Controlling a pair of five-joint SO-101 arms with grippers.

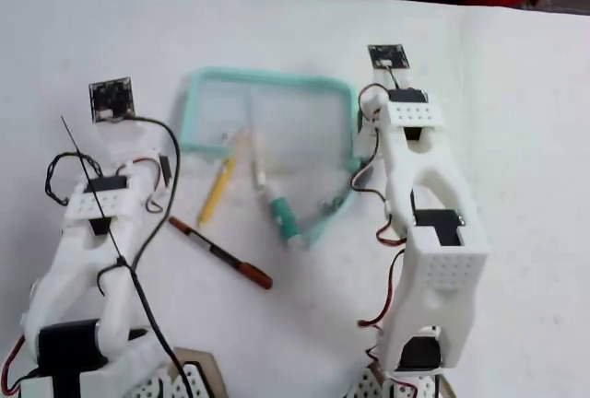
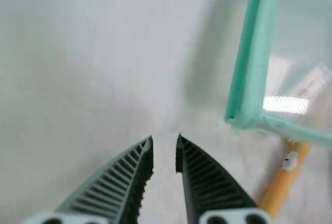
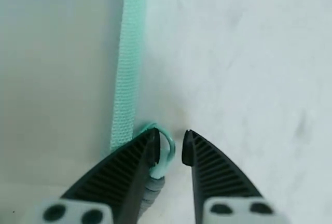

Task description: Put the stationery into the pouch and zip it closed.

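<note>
While right claw (image 3: 171,131) sits parted around the zip ring (image 3: 171,149) at centre right, left claw (image 2: 164,138) hangs parted, empty, beside the pouch (image 1: 277,112) left corner.

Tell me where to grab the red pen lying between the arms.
Take the red pen mid-barrel from straight above, closing across its length. It lies flat and diagonal on the table, and its middle is clear of the yellow pencil, so both flanks are free.

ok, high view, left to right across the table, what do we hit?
In order: left arm → yellow pencil → white pen → teal marker → right arm. Skipped pouch and red pen: they span several of these.
</note>
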